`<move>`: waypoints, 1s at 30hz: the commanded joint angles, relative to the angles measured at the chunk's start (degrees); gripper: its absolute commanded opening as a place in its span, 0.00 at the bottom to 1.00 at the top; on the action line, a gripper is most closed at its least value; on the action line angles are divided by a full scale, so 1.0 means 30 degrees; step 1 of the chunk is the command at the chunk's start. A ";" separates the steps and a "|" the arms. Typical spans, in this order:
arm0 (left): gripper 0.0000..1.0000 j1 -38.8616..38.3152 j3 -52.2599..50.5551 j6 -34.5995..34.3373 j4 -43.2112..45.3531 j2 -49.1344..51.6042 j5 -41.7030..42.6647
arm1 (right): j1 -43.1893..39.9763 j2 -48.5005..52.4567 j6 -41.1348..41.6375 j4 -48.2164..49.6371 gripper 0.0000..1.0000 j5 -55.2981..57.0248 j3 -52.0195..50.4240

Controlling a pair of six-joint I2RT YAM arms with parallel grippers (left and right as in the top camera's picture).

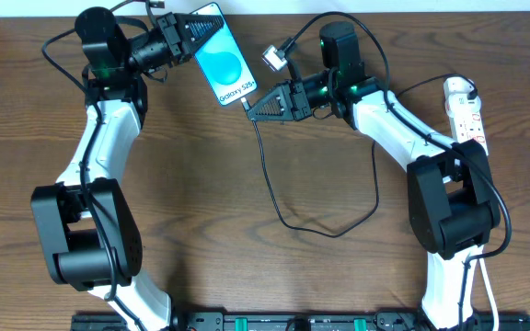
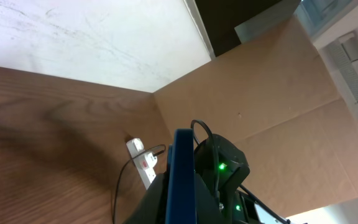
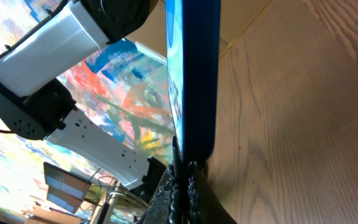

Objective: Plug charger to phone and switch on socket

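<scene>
1. Nearest the arm bases, the slack of the black charger cable [image 1: 270, 179] lies in a loose loop on the wooden table [image 1: 247, 276]. It rises from there toward the right gripper. Its other end passes behind the right arm and cannot be followed.
2. The right gripper [image 1: 254, 107] is clenched, its fingertips [image 3: 182, 177] pressed together just under the phone's lower edge. It seems to pinch the cable's small plug tip there, but the wrist view is too dark to tell whether the tip sits in the port.
3. The Galaxy S25+ phone [image 1: 224, 60] is held above the table, screen up and tilted, its blue display lit. It shows edge-on in both wrist views [image 3: 194, 74] [image 2: 182, 180].
4. The left gripper [image 1: 201, 29] is clamped on the phone's upper end.
5. The white power strip [image 1: 467, 115] lies at the table's right edge beside the right arm, well apart from the phone. It also shows in the left wrist view [image 2: 143, 163].
</scene>
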 commanded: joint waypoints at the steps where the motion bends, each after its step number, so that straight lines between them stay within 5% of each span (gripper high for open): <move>1: 0.07 0.0044 0.0182 0.0393 0.0160 -0.0386 0.0459 | 0.0051 0.0015 0.0153 0.0102 0.01 -0.0401 0.0240; 30: 0.07 -0.0721 0.0182 0.0372 0.0160 -0.0386 0.1967 | 0.0066 0.0015 0.0138 0.0102 0.01 -0.0393 0.0240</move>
